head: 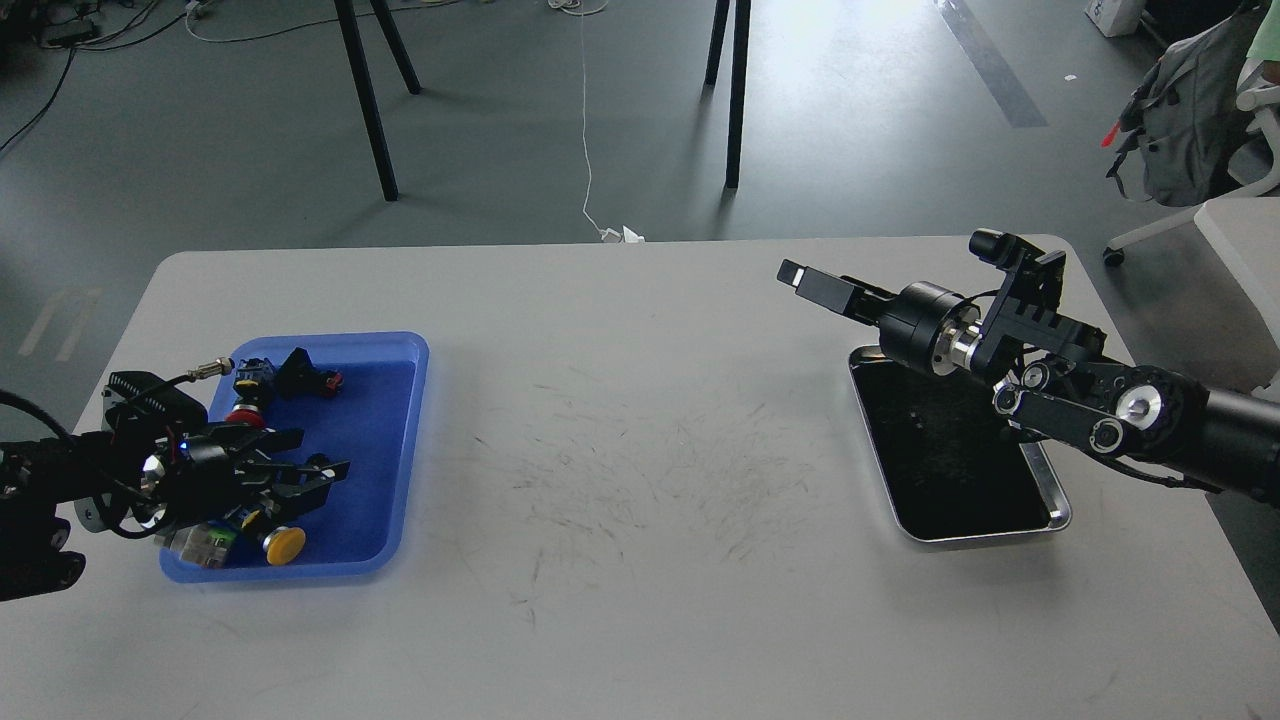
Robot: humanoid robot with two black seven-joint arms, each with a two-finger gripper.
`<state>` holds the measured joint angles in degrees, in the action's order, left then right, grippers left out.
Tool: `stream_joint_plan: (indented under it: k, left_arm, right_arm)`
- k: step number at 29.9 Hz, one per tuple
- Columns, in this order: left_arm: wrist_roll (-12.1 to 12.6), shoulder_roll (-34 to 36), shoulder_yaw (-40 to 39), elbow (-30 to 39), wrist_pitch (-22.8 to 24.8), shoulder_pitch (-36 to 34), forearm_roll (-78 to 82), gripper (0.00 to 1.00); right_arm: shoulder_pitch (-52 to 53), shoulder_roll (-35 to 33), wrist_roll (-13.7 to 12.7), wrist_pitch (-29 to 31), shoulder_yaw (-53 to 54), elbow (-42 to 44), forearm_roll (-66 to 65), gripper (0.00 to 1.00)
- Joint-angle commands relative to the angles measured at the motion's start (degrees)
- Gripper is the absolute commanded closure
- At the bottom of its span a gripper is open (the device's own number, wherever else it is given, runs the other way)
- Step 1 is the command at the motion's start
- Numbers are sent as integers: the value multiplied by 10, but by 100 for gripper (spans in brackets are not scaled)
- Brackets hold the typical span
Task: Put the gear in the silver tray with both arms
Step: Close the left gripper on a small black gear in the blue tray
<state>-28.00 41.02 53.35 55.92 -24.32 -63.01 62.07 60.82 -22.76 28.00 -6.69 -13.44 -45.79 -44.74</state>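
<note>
Reaching in from the left edge, the left arm [60,490] hangs low over the blue tray [400,440], which sits on the left part of the grey desk [640,400]. The left gripper [320,470] points to the right above the tray's middle, and its jaws stand apart with nothing clearly caught between them. Small parts lie scattered in the blue tray: a yellow-capped button [283,542] near the front rim, a red-capped button [243,413] further back, a small black piece with red tips [305,372] close to the far rim, and a pale green and white block [200,545] at the front left corner. Which of these is the gear is hard to say, since the gripper covers much of the tray's middle; it is probably somewhere in this pile.

The silver tray [1055,520] lies well apart on the right part of the desk, its long side running away from the robot, its black inner surface bare apart from a few light specks. The right arm [1150,410] comes in from the right edge and crosses above the tray's far end. The right gripper [815,285] reaches past the far left corner of the tray, raised off the desk. It is seen side-on as one dark block, so whether its jaws are open or closed cannot be told.
</note>
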Motion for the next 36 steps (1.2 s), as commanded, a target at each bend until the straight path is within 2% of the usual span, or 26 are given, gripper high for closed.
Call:
stream_joint_plan:
  k: [1, 10, 22, 28, 36]
  left_arm:
    - [0, -1, 1, -3, 0, 1, 1, 33]
    - [0, 3, 2, 0, -4, 2, 5, 41]
    - [0, 7, 9, 4, -6, 1, 13, 41]
    - [0, 6, 10, 2, -15, 0, 13, 48]
    - [0, 2, 9, 1, -16, 1, 13, 50]
  right_arm:
    - [0, 0, 0, 0, 0, 0, 0, 6]
    - [0, -1, 0, 0, 0, 0, -1, 6]
    - [0, 0, 0, 0, 0, 0, -1, 6]
    - [0, -1, 0, 0, 0, 0, 0, 6]
    - [0, -1, 0, 0, 0, 0, 0, 6]
